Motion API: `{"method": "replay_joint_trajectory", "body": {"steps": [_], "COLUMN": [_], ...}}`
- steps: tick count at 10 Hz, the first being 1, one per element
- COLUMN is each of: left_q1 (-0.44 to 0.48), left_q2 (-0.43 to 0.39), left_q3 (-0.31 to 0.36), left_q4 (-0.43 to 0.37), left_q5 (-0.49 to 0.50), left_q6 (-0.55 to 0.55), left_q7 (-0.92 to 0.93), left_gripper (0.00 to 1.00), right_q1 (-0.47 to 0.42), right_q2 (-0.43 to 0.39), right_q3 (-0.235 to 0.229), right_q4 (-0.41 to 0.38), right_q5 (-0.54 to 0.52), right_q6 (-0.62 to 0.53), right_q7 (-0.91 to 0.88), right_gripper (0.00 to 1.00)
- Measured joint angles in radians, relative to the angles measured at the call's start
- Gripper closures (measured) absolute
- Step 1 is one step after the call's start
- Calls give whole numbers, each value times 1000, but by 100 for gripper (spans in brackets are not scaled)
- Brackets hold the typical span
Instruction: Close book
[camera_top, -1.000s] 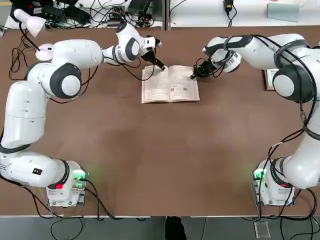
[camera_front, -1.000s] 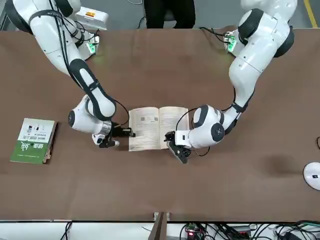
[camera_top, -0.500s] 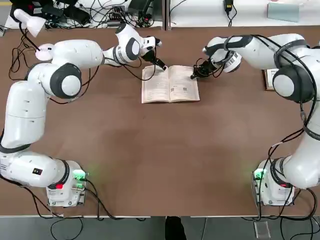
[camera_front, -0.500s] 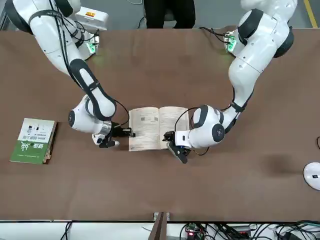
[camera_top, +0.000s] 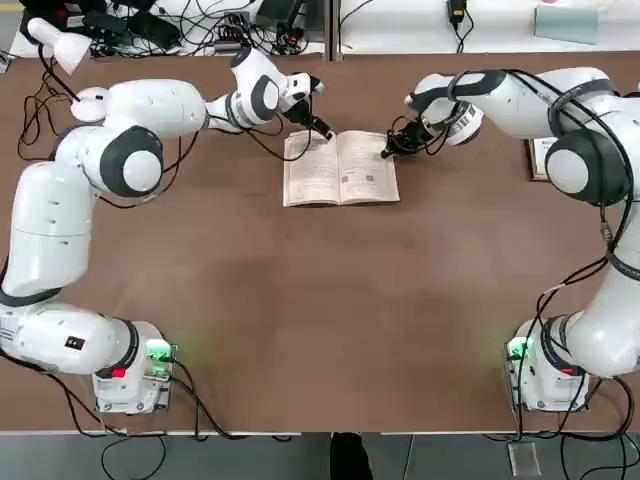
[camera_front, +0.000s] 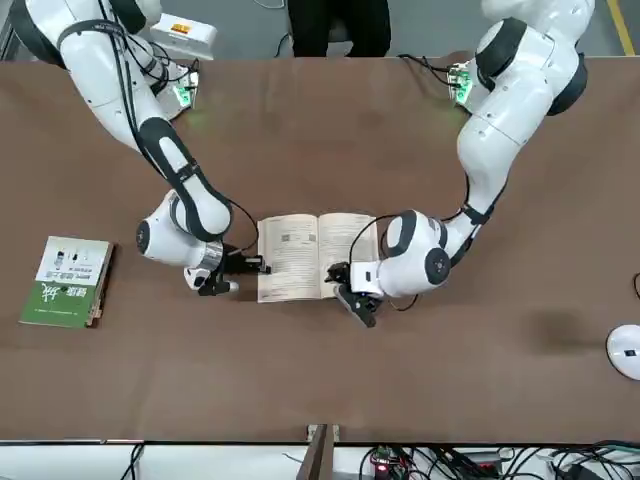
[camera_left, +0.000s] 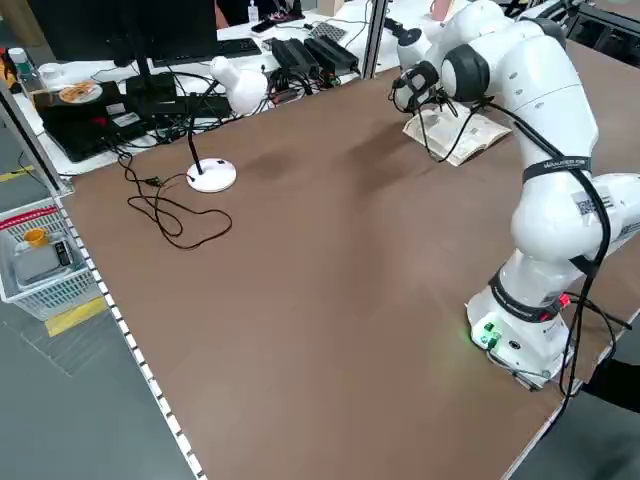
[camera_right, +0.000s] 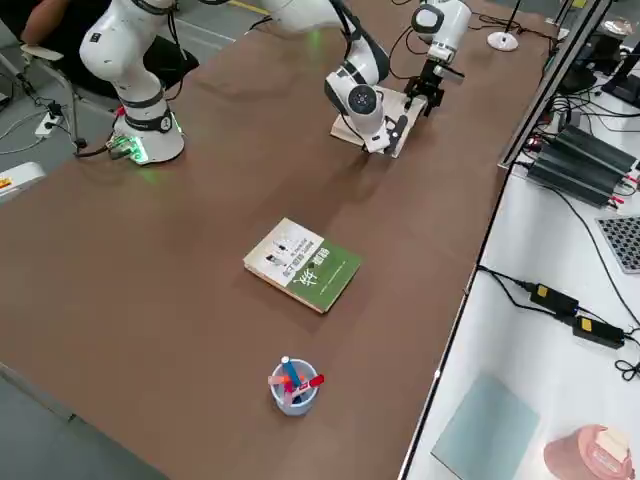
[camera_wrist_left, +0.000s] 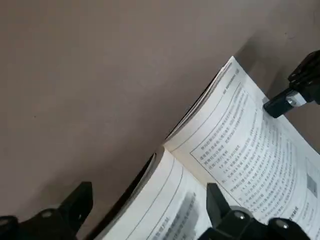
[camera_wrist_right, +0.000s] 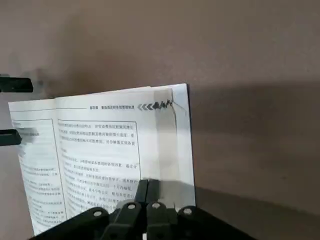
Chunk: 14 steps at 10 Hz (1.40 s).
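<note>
1 open book (camera_top: 341, 180), 2 facing pages up, lay on the table (camera_top: 300, 300) between 2 grippers. The left gripper (camera_wrist_left: 150, 200) hovered at 1 page's outer corner, 2 fingers spread wide, gripping nothing. The right gripper (camera_wrist_right: 148, 184) had its 2 fingers pressed together at the opposite page's edge.

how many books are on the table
2: one open paperback between the two grippers, and one closed green-and-white book off toward the robot's right side.
</note>
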<state>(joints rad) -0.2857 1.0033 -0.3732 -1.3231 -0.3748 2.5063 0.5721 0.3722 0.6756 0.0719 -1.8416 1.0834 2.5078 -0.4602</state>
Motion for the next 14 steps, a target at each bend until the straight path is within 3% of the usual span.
{"method": "replay_joint_trajectory", "body": {"steps": [10,14], "left_q1": [29,35], "left_q2": [13,13], "left_q3": [-16,-18], "left_q4": [1,10], "left_q5": [-5,-61], "left_q6": [-54,-111], "left_q7": [16,19], "left_gripper": [0,0], "right_q1": [0,0], "right_q2": [0,0], "right_q3": [0,0], "right_q4": [0,0], "right_q5": [2,5], "right_q6": [0,0], "right_q7": [0,0], "right_gripper": [97,97]}}
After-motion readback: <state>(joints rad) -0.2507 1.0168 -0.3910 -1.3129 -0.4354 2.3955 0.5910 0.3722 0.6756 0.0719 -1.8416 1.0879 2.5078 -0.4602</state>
